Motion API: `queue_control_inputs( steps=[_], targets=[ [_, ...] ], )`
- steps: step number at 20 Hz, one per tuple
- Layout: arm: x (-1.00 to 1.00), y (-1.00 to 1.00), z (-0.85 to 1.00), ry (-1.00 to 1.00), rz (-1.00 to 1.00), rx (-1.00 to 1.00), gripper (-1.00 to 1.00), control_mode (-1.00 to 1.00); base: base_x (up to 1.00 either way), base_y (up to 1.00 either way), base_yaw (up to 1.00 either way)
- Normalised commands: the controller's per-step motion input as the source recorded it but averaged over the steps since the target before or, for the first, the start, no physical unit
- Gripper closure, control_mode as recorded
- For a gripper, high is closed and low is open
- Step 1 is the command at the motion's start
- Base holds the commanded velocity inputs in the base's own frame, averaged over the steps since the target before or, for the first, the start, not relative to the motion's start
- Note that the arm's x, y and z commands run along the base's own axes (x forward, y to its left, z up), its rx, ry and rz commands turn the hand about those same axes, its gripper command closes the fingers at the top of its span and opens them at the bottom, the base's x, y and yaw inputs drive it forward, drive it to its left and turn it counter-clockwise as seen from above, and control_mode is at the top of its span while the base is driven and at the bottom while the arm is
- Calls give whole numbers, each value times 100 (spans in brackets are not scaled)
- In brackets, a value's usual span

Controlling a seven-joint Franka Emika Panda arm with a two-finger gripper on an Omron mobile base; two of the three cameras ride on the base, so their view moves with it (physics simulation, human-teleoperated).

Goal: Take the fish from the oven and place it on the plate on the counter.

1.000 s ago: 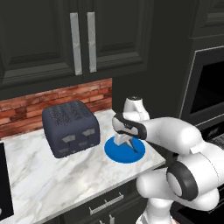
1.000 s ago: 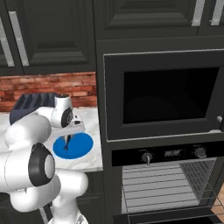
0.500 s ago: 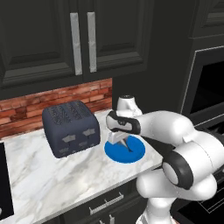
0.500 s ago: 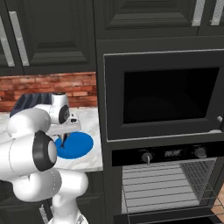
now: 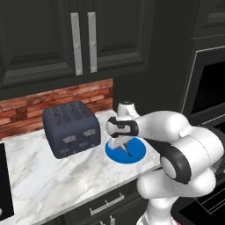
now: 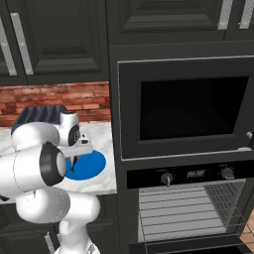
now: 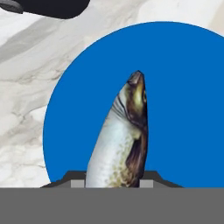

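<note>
Your gripper point(image 5: 125, 148) is closed on the fish point(image 7: 121, 141), which you see in the hand view with its head pointing away from the fingers and the blue plate point(image 7: 183, 87) as background. In the left base view the fish hangs above the plate point(image 5: 136, 151), and I cannot tell whether its tip touches it. The plate lies on the white marble counter point(image 5: 39, 173), near the dark toaster point(image 5: 69, 128). To the right stands the black oven point(image 6: 196, 198), its wire rack visible.
</note>
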Motion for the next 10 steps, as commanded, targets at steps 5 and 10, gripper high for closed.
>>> queue_control_inputs(
  steps=[5, 10],
  targets=[
    [1, -3, -17, -3, 0, 0, 100, -100, 0, 0, 0],
    [4, 0, -9, 0, -4, 0, 100, -100, 0, 0, 0]
  ],
)
